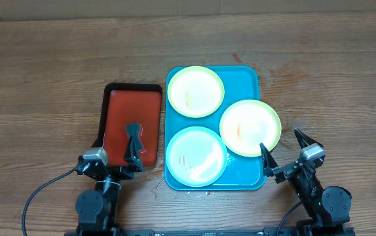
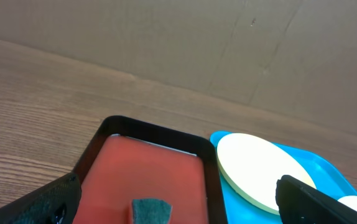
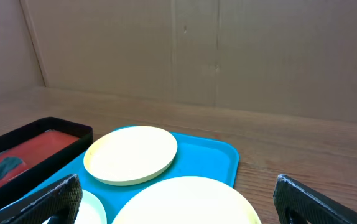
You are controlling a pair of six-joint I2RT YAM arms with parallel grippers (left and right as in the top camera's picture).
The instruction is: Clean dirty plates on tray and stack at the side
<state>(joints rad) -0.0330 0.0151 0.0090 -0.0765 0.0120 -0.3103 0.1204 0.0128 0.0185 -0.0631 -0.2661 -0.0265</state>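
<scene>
Nearest, the left pincer (image 1: pixel 116 136) and right pincer (image 1: pixel 284 145) both stand released, jaws wide, grasping nothing. Below the left one, a small grey-green pad (image 2: pixel 152 210) lies in the red rectangular tray with black rim (image 1: pixel 124 108), cut off by the wrist view's lower edge. On the large turquoise plastic tray (image 1: pixel 244 75) sit the pale blue-white round plate (image 1: pixel 196 156) near-left, a yellow-green round plate (image 1: pixel 250 128) overhanging the right rim, and a second yellow-green plate (image 1: pixel 195 92) farthest. Glare washes out their faint orange smears. The brown wood-grain surface (image 1: pixel 44 65) runs beyond.
</scene>
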